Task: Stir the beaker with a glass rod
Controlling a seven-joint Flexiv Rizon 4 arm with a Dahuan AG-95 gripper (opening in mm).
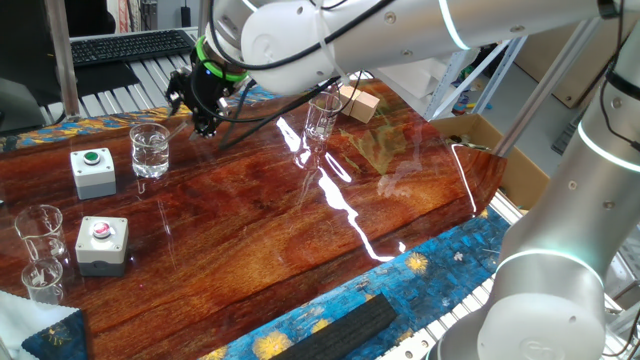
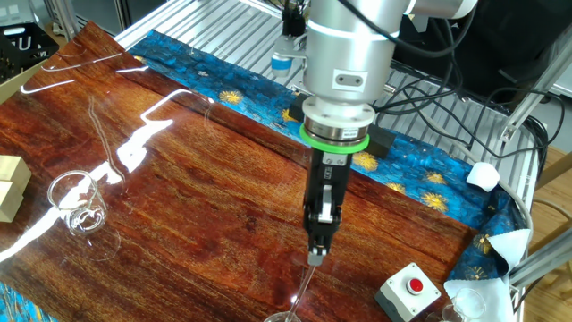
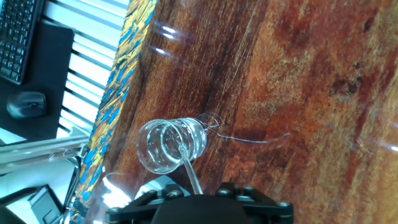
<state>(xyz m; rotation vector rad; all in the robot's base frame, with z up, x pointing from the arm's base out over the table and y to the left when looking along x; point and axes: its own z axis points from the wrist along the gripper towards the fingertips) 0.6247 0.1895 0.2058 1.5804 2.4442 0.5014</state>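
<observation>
The squat, wide clear glass beaker (image 3: 172,145) stands on the glossy reddish wooden counter (image 3: 298,93) beside the black end effector (image 2: 316,255). The end effector's fingers are pinched on the thin transparent glass rod (image 3: 189,170), whose long axis slants down past the rim into the beaker, so stirring should need only small circles.

beaker (image 2: 286,317) cut off at edge

two button boxes (image 1: 92,171), keyboard (image 1: 130,45)
</observation>
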